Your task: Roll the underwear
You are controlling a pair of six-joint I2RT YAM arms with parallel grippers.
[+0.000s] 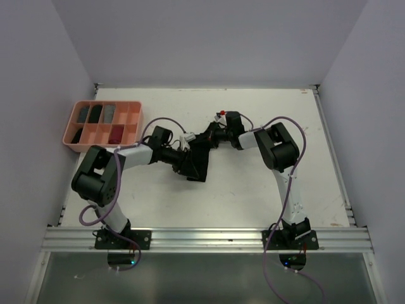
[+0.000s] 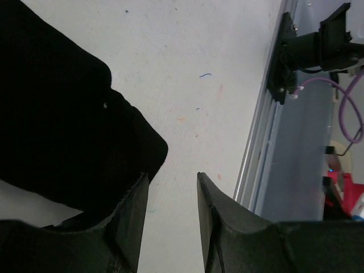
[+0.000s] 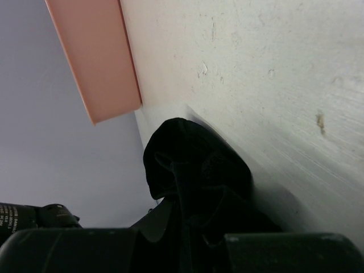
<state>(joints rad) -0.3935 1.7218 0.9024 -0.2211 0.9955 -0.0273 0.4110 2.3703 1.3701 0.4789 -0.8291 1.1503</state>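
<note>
The black underwear (image 1: 200, 157) lies bunched at the table's middle, between my two grippers. My right gripper (image 1: 214, 137) is shut on its far end; in the right wrist view the black cloth (image 3: 193, 165) bulges out from between the fingers (image 3: 156, 219). My left gripper (image 1: 184, 166) is at the cloth's near left edge. In the left wrist view its jaws (image 2: 170, 185) stand apart with only bare table between them, and the black cloth (image 2: 62, 114) lies against the outside of the left finger (image 2: 128, 222). The striped underwear is out of view.
The salmon-pink compartment tray (image 1: 104, 125) stands at the back left with several rolled dark, grey and maroon items in it; its wall shows in the right wrist view (image 3: 96, 57). The metal rail (image 1: 209, 237) runs along the near edge.
</note>
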